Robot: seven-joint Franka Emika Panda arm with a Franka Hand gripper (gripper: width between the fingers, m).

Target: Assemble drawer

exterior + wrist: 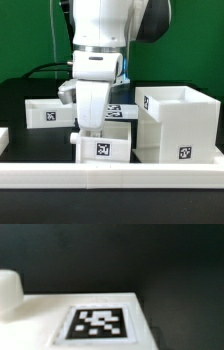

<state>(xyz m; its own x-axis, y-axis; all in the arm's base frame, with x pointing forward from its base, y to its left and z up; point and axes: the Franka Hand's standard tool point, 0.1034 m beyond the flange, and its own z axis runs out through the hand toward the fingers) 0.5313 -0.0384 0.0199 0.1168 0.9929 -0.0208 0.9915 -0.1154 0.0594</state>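
Observation:
The large cube-like housing stands open-topped at the exterior view's right, with a tag on its front. A shallow tagged tray lies in front of the arm, just to the housing's left. A second tray lies further back at the left. My gripper hangs straight down at the near tray's left back wall; its fingertips are hidden, so I cannot tell whether it grips. The wrist view is blurred and shows a white tagged face close below, on a dark table.
A long low white border bar runs along the front edge. A flat tagged board shows behind the arm. A white rounded shape sits at the edge of the wrist view; I cannot tell what it is.

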